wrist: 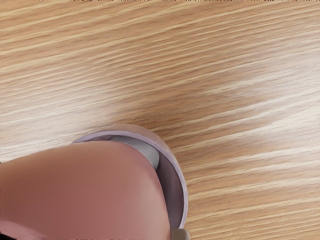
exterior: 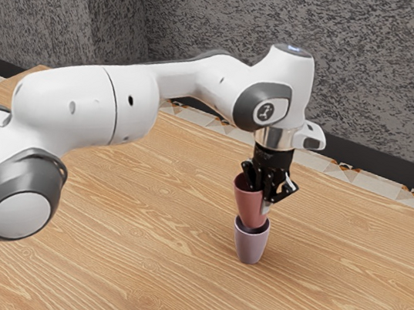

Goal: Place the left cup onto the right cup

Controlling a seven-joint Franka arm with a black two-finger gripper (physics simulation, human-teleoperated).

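Black pincer [exterior: 264, 192] clenched on right rim of pink cup [exterior: 250, 205], inner finger hard to make out. Slightly tilted, base hidden inside lavender cup [exterior: 248, 247] standing on wooden counter [exterior: 135, 269]. Near the hand, lavender rim partly covered by blurred pink wall.

matt pink cup [exterior: 250, 204] and lilac cup [exterior: 249, 243] on grained wooden table [exterior: 135, 269].

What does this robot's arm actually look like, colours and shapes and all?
The glossy white robot arm is built of fat rounded shells, joined by dark grey round joint caps; one cap near the wrist carries a small white emblem. A short silver collar leads to the black two-finger end effector.
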